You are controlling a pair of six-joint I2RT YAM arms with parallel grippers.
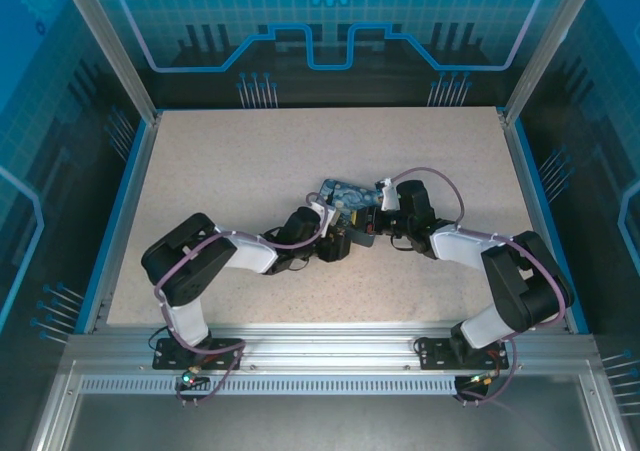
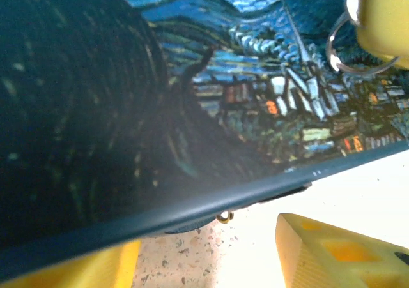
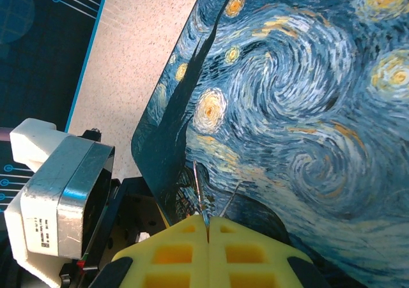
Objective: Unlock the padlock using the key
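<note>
Speckled beige table [image 1: 200, 171] carries a rectangular tin [image 1: 345, 196] painted with blue and yellow swirls and a night village; it lies near the middle, and both arms reach in to it from the near edge.

In the top view the left arm comes in from the left and the right arm from the right, and their wrists meet at the tin's near side.

The left gripper [image 2: 208, 243] sits low at the tin's dark rim. Its yellow fingers [image 2: 332, 253] stand part-way apart, with bare table between them. They grip nothing, and whether either one touches the rim cannot be told.

The right gripper [image 3: 208, 223] has its yellow pads [image 3: 172, 253] pressed together over the painted face, pinching a thin metal ring [image 2: 330, 50]. The ring sticks out past the tips against the painting. Whether the key hangs on it cannot be told.

A tiny brass-coloured loop [image 2: 223, 217] pokes out below the tin's rim, between the left fingers and just above the table. It may be the padlock, but it is too small to say.
</note>
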